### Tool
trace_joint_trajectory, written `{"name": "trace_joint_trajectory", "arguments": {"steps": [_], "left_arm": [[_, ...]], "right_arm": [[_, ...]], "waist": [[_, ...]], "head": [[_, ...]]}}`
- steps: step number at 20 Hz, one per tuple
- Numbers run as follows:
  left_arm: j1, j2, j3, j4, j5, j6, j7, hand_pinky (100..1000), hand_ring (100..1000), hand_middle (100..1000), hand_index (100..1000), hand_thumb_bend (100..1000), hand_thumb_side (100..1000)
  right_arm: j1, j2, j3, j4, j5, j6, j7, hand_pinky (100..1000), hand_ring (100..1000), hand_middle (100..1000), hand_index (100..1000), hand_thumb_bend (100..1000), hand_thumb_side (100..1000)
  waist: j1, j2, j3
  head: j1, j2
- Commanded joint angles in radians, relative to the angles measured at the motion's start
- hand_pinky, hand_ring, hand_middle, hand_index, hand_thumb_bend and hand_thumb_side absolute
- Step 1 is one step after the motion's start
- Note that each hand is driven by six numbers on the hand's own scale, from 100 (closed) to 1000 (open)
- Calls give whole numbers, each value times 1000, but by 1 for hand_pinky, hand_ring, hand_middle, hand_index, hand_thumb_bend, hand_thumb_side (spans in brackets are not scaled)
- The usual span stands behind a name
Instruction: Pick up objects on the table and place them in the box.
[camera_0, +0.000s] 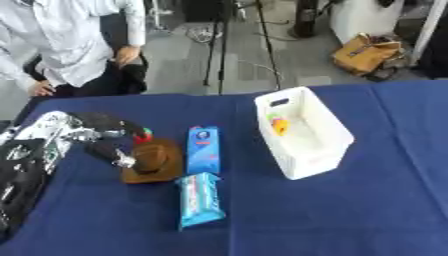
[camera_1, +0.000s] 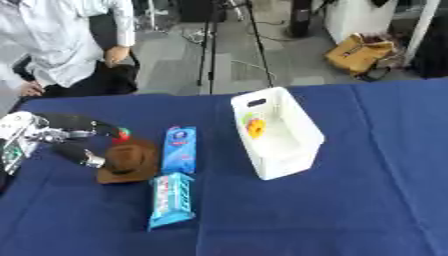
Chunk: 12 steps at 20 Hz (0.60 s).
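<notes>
The white box (camera_0: 304, 134) at two o'clock on the bench (camera_0: 367, 210) already holds something yellow and green. Left outside: brown hat (camera_0: 154, 161), blue carton (camera_0: 203, 149), light-blue packet (camera_0: 200, 199) (all centre-left). The left robot hand (camera_0: 112, 141) spreads open around the hat, gripping nothing yet.

White plastic box (camera_0: 306, 150) on blue-clothed table (camera_0: 367, 215), small yellow-orange item (camera_0: 279, 125) inside; left of box an upright-lying blue carton (camera_0: 203, 149), brown cowboy hat (camera_0: 156, 161) further left, light-blue flat packet (camera_0: 199, 199) left-front of box.
</notes>
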Motion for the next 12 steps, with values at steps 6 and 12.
{"name": "trace_joint_trajectory", "arguments": {"steps": [6, 12], "left_arm": [[-24, -8, 33, 8, 0, 0, 11, 1000, 1000, 1000, 1000, 444, 1000], [-24, -18, 29, 16, 14, 54, 11, 1000, 1000, 1000, 1000, 468, 1000]], "right_arm": [[-10, -12, -14, -10, -8, -4, 0, 797, 812, 796, 733, 100, 855], [-11, -11, -14, -10, -10, -5, 0, 797, 812, 794, 730, 100, 853]], "waist": [[-9, -10, -7], [-6, -9, -10]], "head": [[11, -12], [16, -15]]}}
